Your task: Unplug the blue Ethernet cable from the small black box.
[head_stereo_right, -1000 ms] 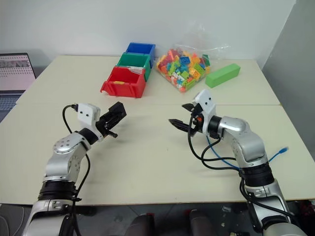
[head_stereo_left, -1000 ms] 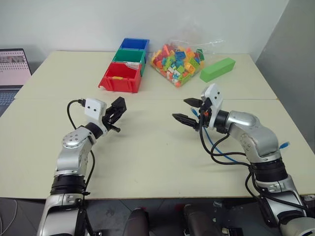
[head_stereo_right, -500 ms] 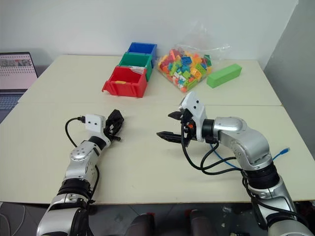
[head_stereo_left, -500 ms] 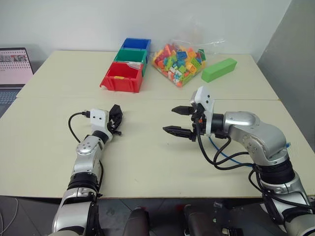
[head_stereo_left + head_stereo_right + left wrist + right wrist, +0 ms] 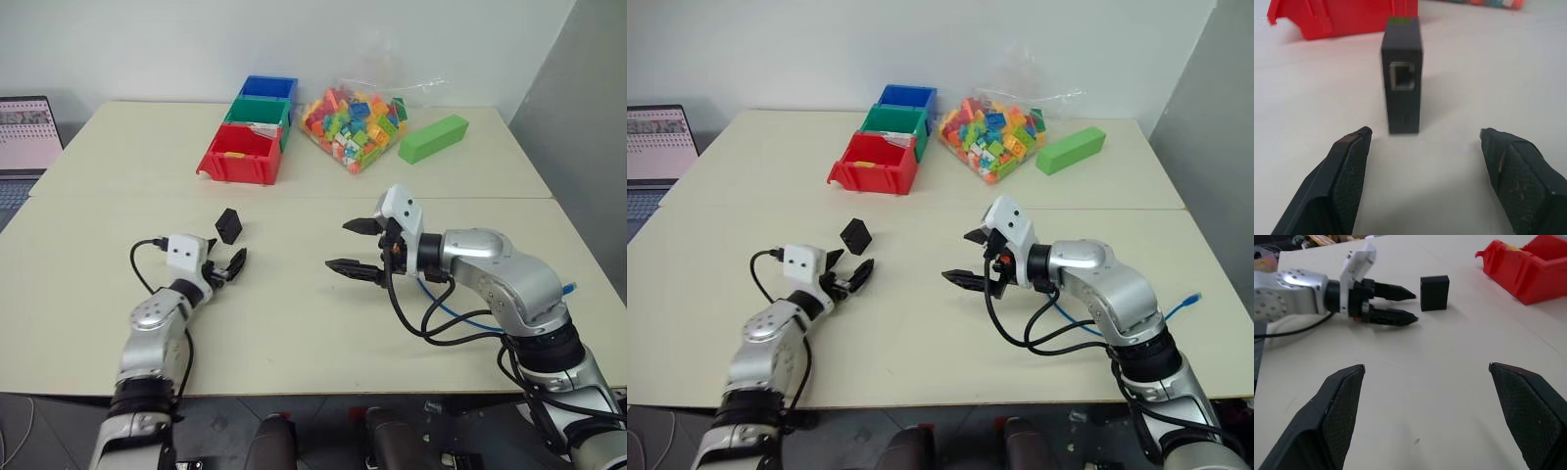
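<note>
The small black box point(image 5: 227, 224) stands on edge on the table, free of both grippers. In the left wrist view the small black box point(image 5: 1402, 73) shows an empty port facing me. My left gripper point(image 5: 230, 266) lies low just in front of it, open, with nothing between its fingers point(image 5: 1347, 166). My right gripper point(image 5: 351, 246) hovers open and empty near the table's middle, pointing toward the box point(image 5: 1434, 293). The blue Ethernet cable point(image 5: 443, 305) loops on the table under my right forearm, apart from the box. One plug point(image 5: 570, 288) lies near the right edge.
A red bin point(image 5: 240, 155), a green bin point(image 5: 259, 113) and a blue bin point(image 5: 269, 88) stand in a row at the back. Beside them lie a bag of coloured bricks point(image 5: 353, 122) and a long green block point(image 5: 433, 138). A laptop point(image 5: 24, 132) sits at the far left.
My left gripper came down with the black box, opened and drew back, leaving the box standing on the table. The right gripper stayed open and moved a short way sideways.
</note>
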